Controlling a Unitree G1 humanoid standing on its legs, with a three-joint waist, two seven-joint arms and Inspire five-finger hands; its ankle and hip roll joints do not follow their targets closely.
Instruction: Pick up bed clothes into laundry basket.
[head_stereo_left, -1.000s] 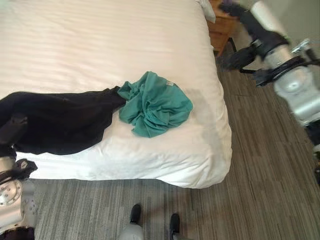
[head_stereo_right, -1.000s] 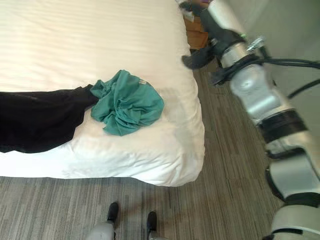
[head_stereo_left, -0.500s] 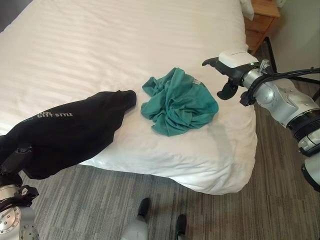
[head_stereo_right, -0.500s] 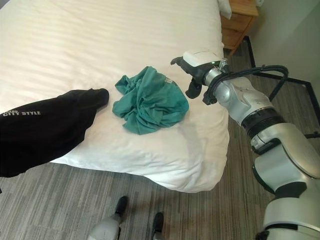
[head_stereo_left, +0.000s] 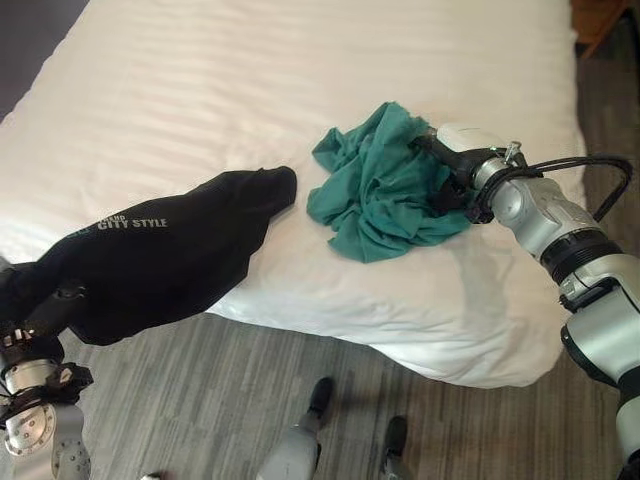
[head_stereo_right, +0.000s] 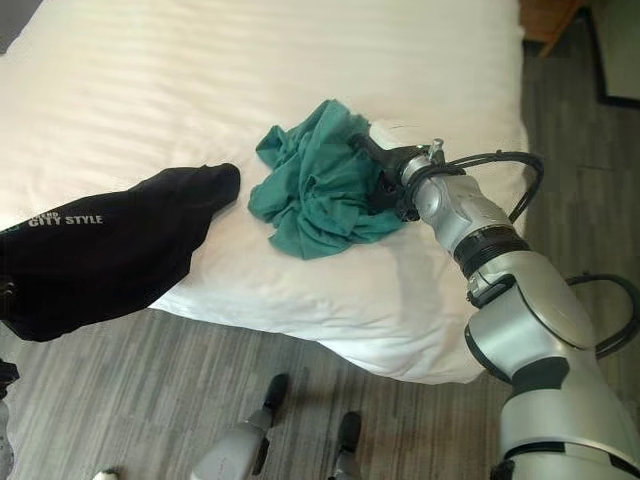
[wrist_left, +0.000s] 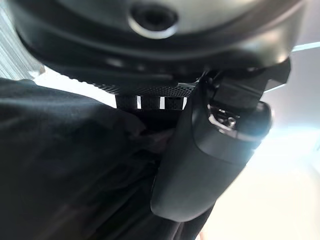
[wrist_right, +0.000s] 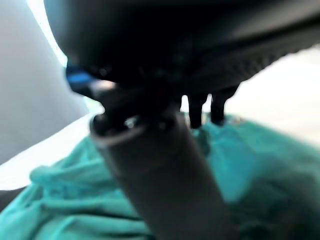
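The right hand (head_stereo_left: 452, 170) sits on the green cloth (head_stereo_left: 375, 190), its fingertips hidden in the folds. The left hand (wrist_left: 210, 145) is half buried under the black shirt (head_stereo_left: 150, 255), which hides the bed's (head_stereo_left: 250, 90) near edge

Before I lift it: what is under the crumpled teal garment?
The crumpled teal garment lies on the white striped bed; the right hand rests at its edge. Whatever lies beneath its folds is covered.

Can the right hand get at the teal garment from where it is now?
Probably yes. The right hand is already at the teal garment, its fingers down on the cloth's right edge, with nothing lying between them on the white bed.
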